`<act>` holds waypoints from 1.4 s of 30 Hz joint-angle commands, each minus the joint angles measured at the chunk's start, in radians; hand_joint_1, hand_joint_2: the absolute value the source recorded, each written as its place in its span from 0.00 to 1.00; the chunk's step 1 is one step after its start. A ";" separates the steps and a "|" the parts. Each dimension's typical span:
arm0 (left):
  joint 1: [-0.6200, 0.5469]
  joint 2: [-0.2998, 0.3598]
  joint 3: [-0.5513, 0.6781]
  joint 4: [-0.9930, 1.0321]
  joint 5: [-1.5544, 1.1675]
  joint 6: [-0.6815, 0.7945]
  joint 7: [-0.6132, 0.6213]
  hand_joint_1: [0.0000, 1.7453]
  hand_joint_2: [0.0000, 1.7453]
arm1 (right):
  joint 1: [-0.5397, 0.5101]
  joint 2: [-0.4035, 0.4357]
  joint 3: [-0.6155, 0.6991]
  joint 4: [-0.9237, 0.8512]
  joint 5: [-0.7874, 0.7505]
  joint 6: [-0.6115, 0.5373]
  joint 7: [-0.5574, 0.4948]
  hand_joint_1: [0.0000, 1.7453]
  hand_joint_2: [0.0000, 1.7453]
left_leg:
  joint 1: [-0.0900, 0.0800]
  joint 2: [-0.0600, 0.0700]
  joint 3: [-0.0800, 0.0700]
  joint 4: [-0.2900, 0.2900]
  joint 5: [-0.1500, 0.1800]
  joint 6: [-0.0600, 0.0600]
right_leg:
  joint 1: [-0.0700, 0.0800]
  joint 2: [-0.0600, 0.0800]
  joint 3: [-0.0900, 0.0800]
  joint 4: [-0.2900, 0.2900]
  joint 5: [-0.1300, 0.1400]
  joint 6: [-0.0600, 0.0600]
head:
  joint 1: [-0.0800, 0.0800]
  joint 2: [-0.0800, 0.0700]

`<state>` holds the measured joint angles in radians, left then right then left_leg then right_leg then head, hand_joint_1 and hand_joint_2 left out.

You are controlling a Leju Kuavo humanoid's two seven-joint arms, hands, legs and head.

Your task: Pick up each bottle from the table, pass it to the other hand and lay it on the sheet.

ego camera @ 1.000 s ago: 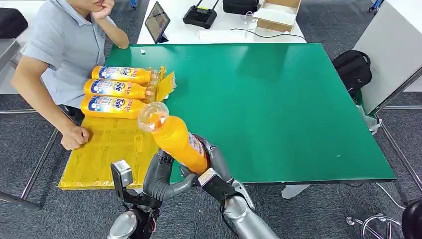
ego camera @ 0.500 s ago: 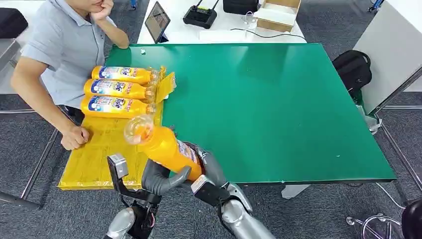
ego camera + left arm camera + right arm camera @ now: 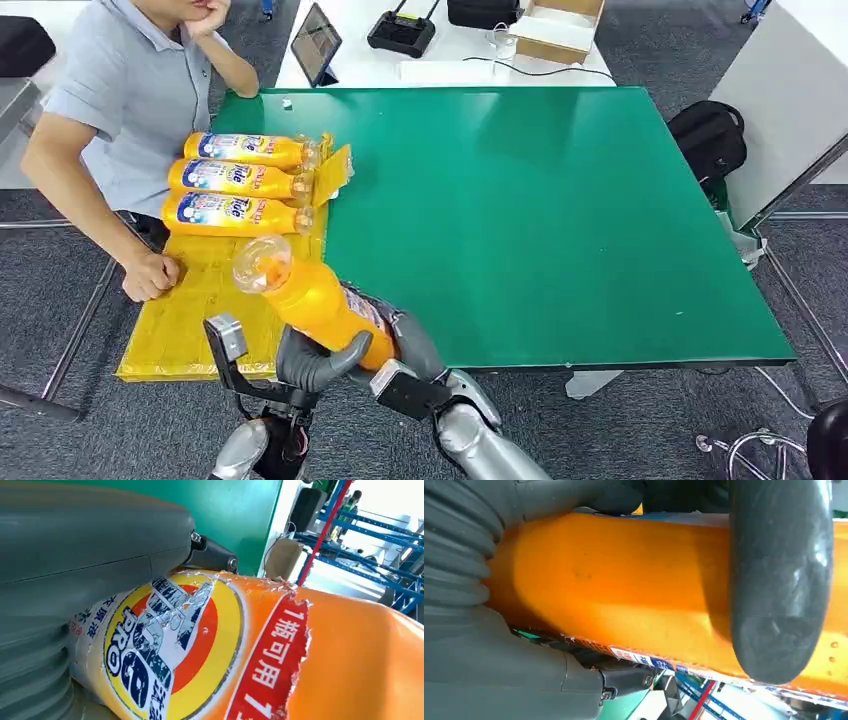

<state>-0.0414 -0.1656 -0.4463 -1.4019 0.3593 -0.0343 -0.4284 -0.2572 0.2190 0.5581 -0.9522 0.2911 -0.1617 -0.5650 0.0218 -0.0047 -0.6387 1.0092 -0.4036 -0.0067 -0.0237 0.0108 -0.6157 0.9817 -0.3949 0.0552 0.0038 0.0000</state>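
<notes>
Tilting up and away from the robot, the orange bottle (image 3: pixel 318 298) hangs above the near edge of the green table (image 3: pixel 560 220), its clear cap end raised over the yellow sheet (image 3: pixel 215 300) and its base low between both hands. It touches neither table nor sheet. The left hand (image 3: pixel 315 362) wraps the lower body from the sheet side, its thick thumb curled across the orange plastic; the left wrist view confirms the contact, with the grey cover pressed against the torn label (image 3: pixel 170 645). The right hand (image 3: pixel 405 345) cups the same stretch from the other side, and in the right wrist view a dark finger (image 3: pixel 776 580) lies across the bottle's flank. Both hands are therefore clamped on the bottle at once (by my reading, the handover itself, with neither grip let go yet).

Holding it by the base keeps the long body free to swing over the sheet and go down on its side. Three bottles (image 3: pixel 235 180) already lie there in a row near the far end, caps toward the table, so the open yellow strip nearer the robot looks like the natural slot for this one. A seated person rests a fist (image 3: pixel 150 275) on the sheet's outer edge, just beside that strip, which could crowd the placement.
</notes>
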 commanded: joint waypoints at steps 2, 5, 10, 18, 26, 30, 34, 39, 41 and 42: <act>-0.064 -0.005 0.001 0.074 0.000 0.005 0.010 1.00 1.00 | -0.005 -0.012 0.098 0.060 0.016 0.029 -0.021 1.00 1.00 | 0.000 -0.001 0.003 -0.001 -0.001 0.001 | 0.001 -0.002 0.004 -0.001 -0.001 -0.002 | 0.000 0.000; -0.064 -0.005 0.001 0.074 0.000 0.005 0.010 1.00 1.00 | -0.005 -0.012 0.098 0.060 0.016 0.029 -0.021 1.00 1.00 | 0.001 -0.001 0.003 -0.001 -0.001 0.001 | 0.001 -0.002 0.004 -0.001 -0.001 -0.002 | 0.000 0.000; -0.061 -0.002 -0.003 0.071 0.005 0.000 0.008 1.00 1.00 | -0.004 -0.013 0.094 0.053 0.007 0.020 -0.022 0.74 1.00 | 0.000 -0.001 0.003 -0.001 -0.001 0.001 | 0.001 -0.002 0.004 -0.001 -0.001 -0.002 | 0.000 0.000; -0.053 0.036 0.109 0.046 0.039 0.050 0.056 1.00 1.00 | 0.024 -0.020 0.083 0.007 -0.004 -0.058 -0.010 0.00 0.00 | 0.000 0.000 0.003 -0.001 -0.001 0.001 | 0.001 -0.001 0.003 -0.001 -0.001 -0.002 | 0.000 0.000; -0.062 0.086 0.311 0.043 -0.189 0.195 0.002 1.00 1.00 | 0.046 -0.032 0.081 -0.008 0.054 -0.122 -0.027 0.00 0.00 | 0.001 0.003 0.004 -0.001 -0.001 0.000 | 0.001 0.001 0.003 -0.001 -0.001 -0.002 | 0.000 0.000; -0.056 0.071 0.316 0.010 -0.212 0.195 0.008 1.00 1.00 | 0.039 -0.025 0.079 0.018 0.050 -0.114 -0.036 0.00 0.00 | 0.001 -0.002 0.004 -0.001 -0.001 0.000 | 0.001 -0.003 0.004 0.000 -0.002 -0.003 | 0.000 0.000; -0.060 0.074 0.324 -0.004 -0.225 0.201 0.002 1.00 1.00 | 0.038 -0.023 0.074 0.020 0.045 -0.109 -0.042 0.00 0.00 | 0.002 0.002 0.008 0.000 -0.004 0.002 | 0.002 0.000 0.008 0.000 -0.003 -0.004 | 0.000 0.000; -0.060 0.074 0.324 -0.004 -0.225 0.201 0.002 1.00 1.00 | 0.038 -0.023 0.074 0.020 0.045 -0.109 -0.042 0.00 0.00 | 0.000 0.000 0.003 -0.001 -0.001 0.000 | 0.001 -0.001 0.003 0.000 -0.001 -0.002 | 0.000 0.000; -0.060 0.074 0.324 -0.004 -0.225 0.201 0.002 1.00 1.00 | 0.038 -0.023 0.074 0.020 0.045 -0.109 -0.042 0.00 0.00 | 0.000 0.000 0.004 -0.001 -0.001 0.000 | 0.001 -0.001 0.004 0.000 -0.002 -0.003 | 0.000 0.000; -0.061 0.075 0.328 -0.005 -0.233 0.208 -0.003 1.00 1.00 | 0.039 -0.023 0.072 0.019 0.044 -0.107 -0.043 0.00 0.00 | 0.000 0.000 0.002 -0.001 0.000 0.000 | 0.001 -0.001 0.002 0.000 -0.001 -0.002 | 0.000 0.000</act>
<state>-0.0722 -0.1041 -0.1450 -1.4214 0.1362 0.1663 -0.4284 -0.1983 0.2140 0.6134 -0.9663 0.3414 -0.2758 -0.6054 0.0222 -0.0047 -0.6390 1.0091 -0.4031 -0.0073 -0.0234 0.0109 -0.6156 0.9818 -0.3950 0.0550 0.0038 0.0000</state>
